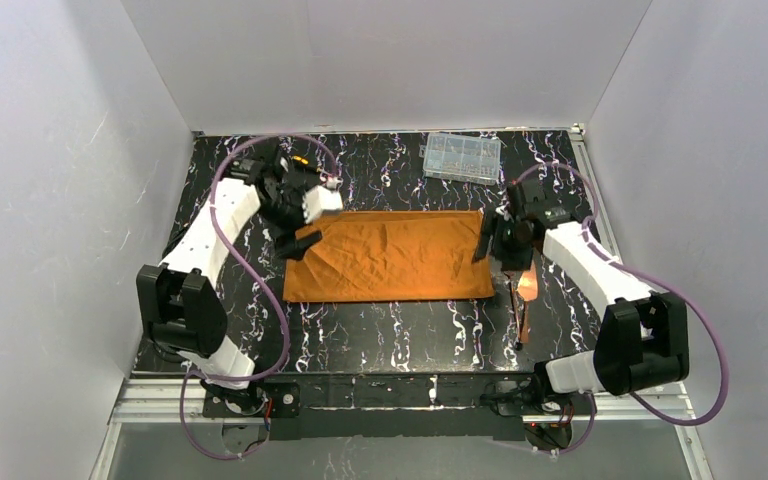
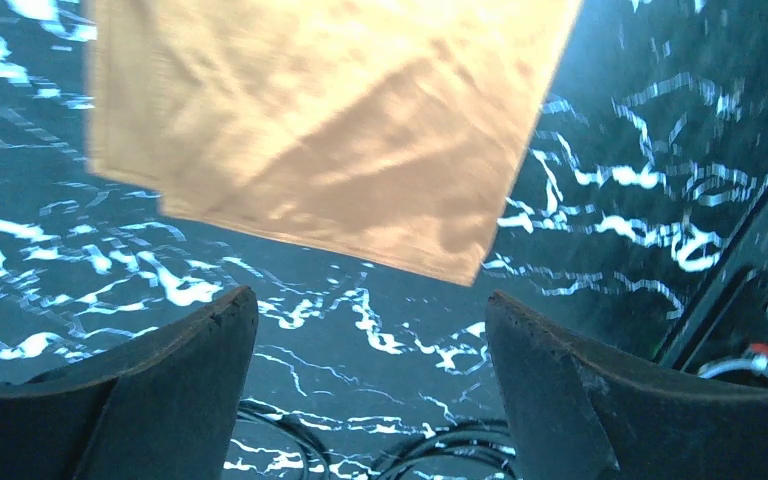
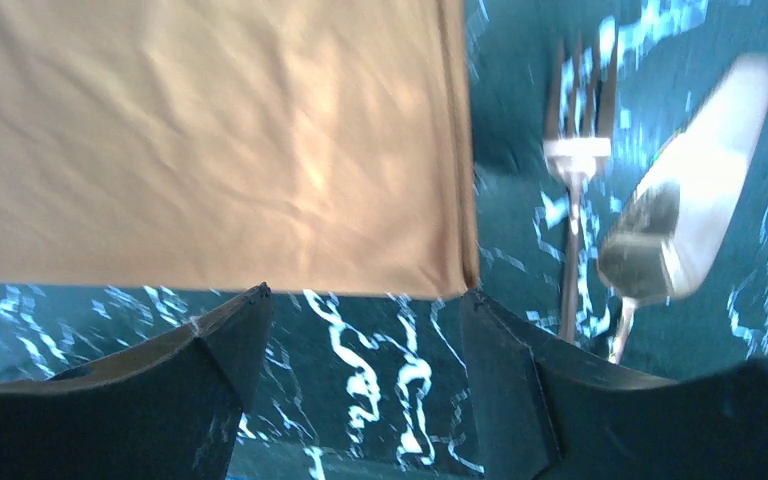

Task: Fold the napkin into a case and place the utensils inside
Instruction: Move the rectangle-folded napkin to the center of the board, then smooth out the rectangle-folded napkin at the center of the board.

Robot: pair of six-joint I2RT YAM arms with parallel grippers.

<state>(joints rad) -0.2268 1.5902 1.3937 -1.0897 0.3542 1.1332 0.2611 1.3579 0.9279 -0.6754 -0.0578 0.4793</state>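
Note:
The rust-orange napkin (image 1: 390,258) lies flat on the black marbled table as a wide rectangle, lightly creased. My left gripper (image 1: 301,243) hovers at its left end, jaws open and empty; in the left wrist view a napkin (image 2: 330,130) corner lies just beyond the gripper (image 2: 370,310). My right gripper (image 1: 492,246) stands open and empty at the napkin's right end; its wrist view has the napkin (image 3: 210,140) edge right at the gripper (image 3: 365,295). The copper utensils (image 1: 525,300) lie right of the cloth: a fork (image 3: 575,150) and a broad shiny piece (image 3: 690,200).
A clear plastic compartment box (image 1: 461,157) sits at the back of the table (image 1: 390,335), right of centre. White walls close in the left, right and back. Purple cables loop off both arms. Black cables (image 2: 290,440) lie under the left gripper.

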